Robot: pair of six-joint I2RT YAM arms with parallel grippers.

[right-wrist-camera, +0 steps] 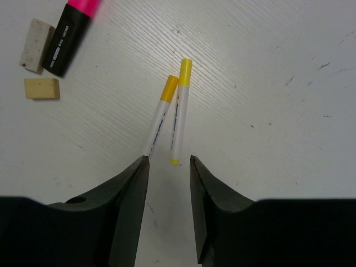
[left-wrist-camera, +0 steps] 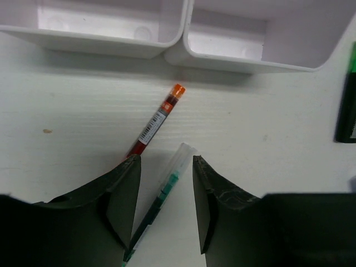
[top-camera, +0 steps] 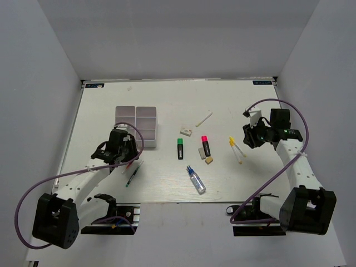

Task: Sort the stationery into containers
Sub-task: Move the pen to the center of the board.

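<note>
- L tool was released, jaws above thin green pen on white surface; white plastic organizer box at 12 o'clock.
- R tool was released; yellow-tipped white pens just ahead at 12 o'clock.

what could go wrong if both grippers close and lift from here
1. The left gripper hovers open above the green pen, but the red pen lies right beside it, its lower end under one finger. Closing here would grip only air above them.
2. The two yellow-capped pens lie touching in a narrow V just ahead of the open right gripper. Going for one would likely nudge the other or carry it along.
</note>
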